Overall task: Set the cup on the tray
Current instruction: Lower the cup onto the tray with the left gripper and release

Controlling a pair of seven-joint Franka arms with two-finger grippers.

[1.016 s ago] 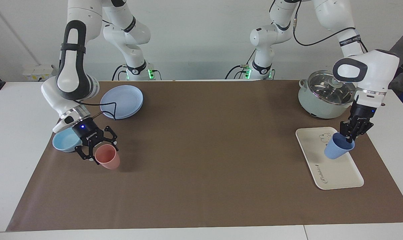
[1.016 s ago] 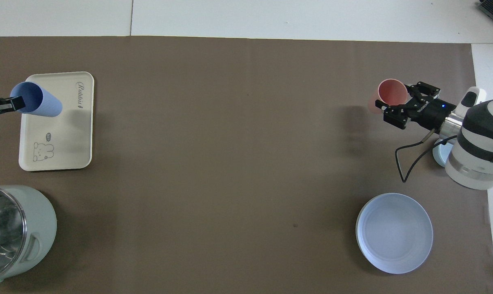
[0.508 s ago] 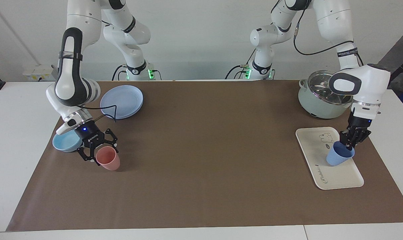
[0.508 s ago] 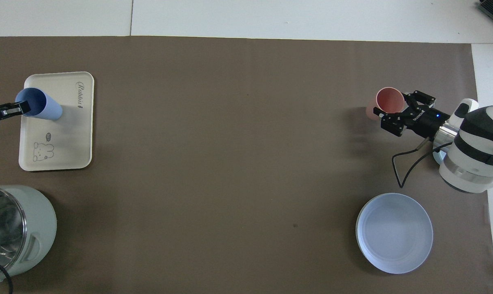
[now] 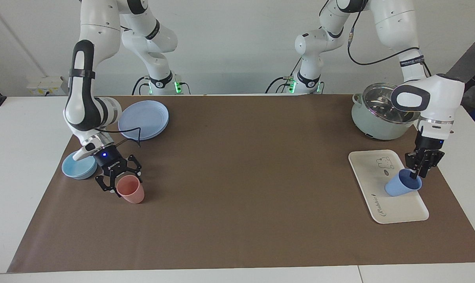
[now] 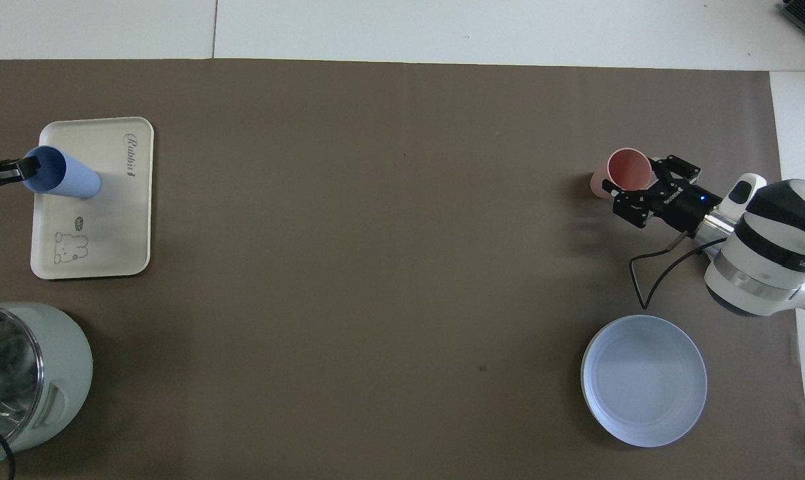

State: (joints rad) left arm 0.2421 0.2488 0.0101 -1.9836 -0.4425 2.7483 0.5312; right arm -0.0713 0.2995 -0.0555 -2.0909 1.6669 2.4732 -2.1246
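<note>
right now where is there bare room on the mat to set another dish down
The widest bare patch is the brown mat between the tray and the pink cup. It is crowded at both ends: the left gripper at the cup on the tray beside the pot; the right gripper at the pink cup, by the bowl and plate.

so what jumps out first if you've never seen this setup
Each arm is busy with a cup at its own end of the table. The left gripper has a finger inside the rim of the blue cup, which sits tilted on the cream tray. The right gripper is at the pink cup standing on the brown mat, beside a light blue bowl.
</note>
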